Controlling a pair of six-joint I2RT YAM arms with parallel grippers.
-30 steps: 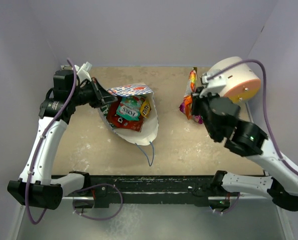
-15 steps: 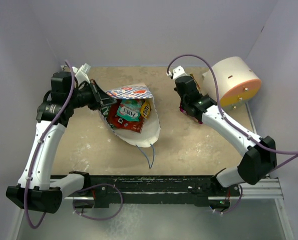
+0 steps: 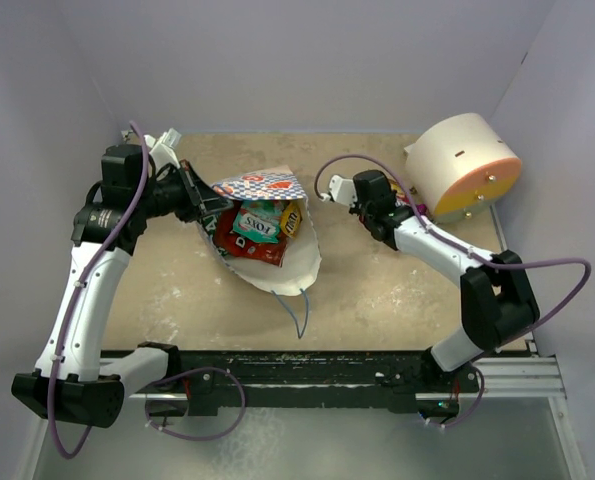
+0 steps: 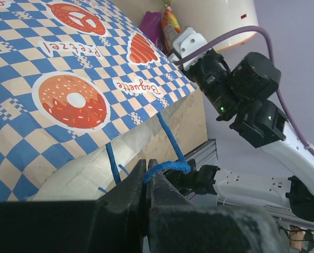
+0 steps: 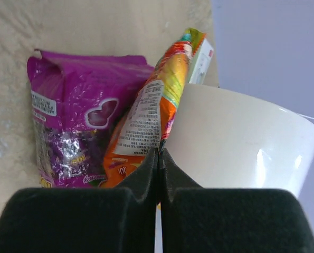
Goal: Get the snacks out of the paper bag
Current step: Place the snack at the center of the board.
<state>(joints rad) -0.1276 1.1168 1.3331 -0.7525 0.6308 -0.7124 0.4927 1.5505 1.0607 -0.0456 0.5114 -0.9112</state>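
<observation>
Left tool (image 4: pixel 148 169) pinches bag handle (image 4: pixel 169 138) (blue); right tool (image 5: pixel 158 159) closed, seemingly empty.

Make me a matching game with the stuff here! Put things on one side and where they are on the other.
Things:
1. blue string handle
2. purple packet
3. red packet
4. cream cylinder

Places or states:
A. inside the paper bag
B. lying on its side
C. pinched in the left gripper
D. on the orange packet's left, in the right wrist view

Pairs: 1-C, 2-D, 3-A, 4-B
</observation>
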